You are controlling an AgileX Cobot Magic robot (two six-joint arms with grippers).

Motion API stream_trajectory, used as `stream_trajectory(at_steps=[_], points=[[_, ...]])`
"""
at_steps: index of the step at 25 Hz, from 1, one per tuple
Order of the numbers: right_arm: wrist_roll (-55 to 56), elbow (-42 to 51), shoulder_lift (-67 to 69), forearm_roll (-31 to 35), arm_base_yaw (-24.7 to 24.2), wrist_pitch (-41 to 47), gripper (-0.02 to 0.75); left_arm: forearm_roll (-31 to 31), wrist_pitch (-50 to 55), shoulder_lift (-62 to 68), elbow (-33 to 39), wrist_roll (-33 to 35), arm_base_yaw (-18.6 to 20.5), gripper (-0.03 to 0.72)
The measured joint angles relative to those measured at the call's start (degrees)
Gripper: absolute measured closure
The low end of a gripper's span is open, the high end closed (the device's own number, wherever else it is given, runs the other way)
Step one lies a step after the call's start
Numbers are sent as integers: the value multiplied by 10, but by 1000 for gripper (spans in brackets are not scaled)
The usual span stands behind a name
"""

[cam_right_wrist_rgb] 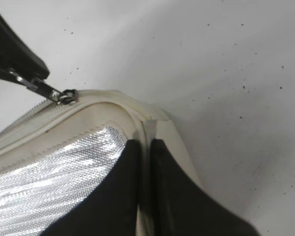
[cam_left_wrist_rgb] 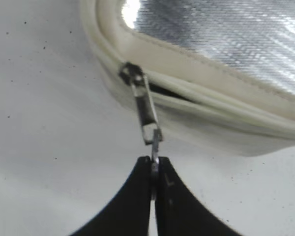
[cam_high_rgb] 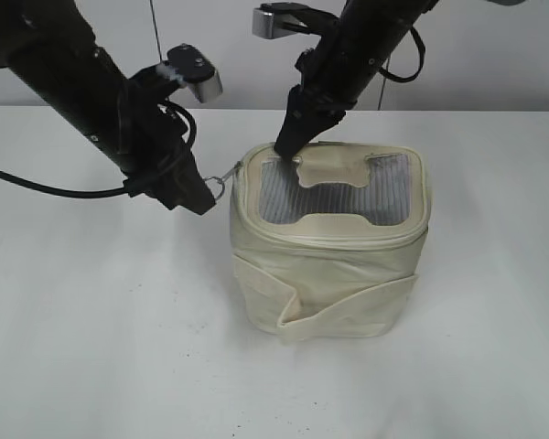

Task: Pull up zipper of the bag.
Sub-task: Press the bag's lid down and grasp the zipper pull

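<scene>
while left pincer [cam_left_wrist_rgb: 153, 169] clamps zipper [cam_left_wrist_rgb: 143, 105] pull | right pincer [cam_right_wrist_rgb: 145, 162] pinches bag [cam_high_rgb: 334, 274] rim

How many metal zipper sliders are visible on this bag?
1: a small silver metal slider at the lid's rear-left corner of the boxy cream-white leatherette bag, its ring pull pinched by the left tool. Others may be hidden.

You have the bag [cam_high_rgb: 329, 247] standing upright on the table [cam_high_rgb: 91, 347], a little right of centre. Its lid faces up, with the zipper [cam_left_wrist_rgb: 137, 93] running round the lid's rim. The slider sits at the lid's rear left corner, its pull pointing out to the left. Your left gripper [cam_left_wrist_rgb: 153, 169] is just left of the bag, touching that pull. Your right gripper [cam_high_rgb: 286, 146] comes from behind and rests on the lid's back left edge, near the slider.
</scene>
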Motion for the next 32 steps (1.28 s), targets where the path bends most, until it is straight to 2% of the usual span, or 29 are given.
stream_trajectory(at_steps=[8,12,15,19,25,28,32], points=[[38,-25,3,-29,2,0,720,-23,77,-9,-1,-29,0,691],[41,-26,3,-30,2,0,721,-23,115,-9,-1,-52,-17,691],[44,-26,3,-31,2,0,721,-21,144,-9,-1,-72,-48,691],[47,-26,3,-31,2,0,721,-16,155,-9,-1,-102,-109,691],[48,-26,3,-29,2,1,721,11,66,-9,-2,-143,-200,691],[48,-26,3,-29,2,1,722,13,16,-9,-2,-160,-226,691],[48,-26,3,-29,2,1,722,4,-29,-9,-1,-163,-241,691]])
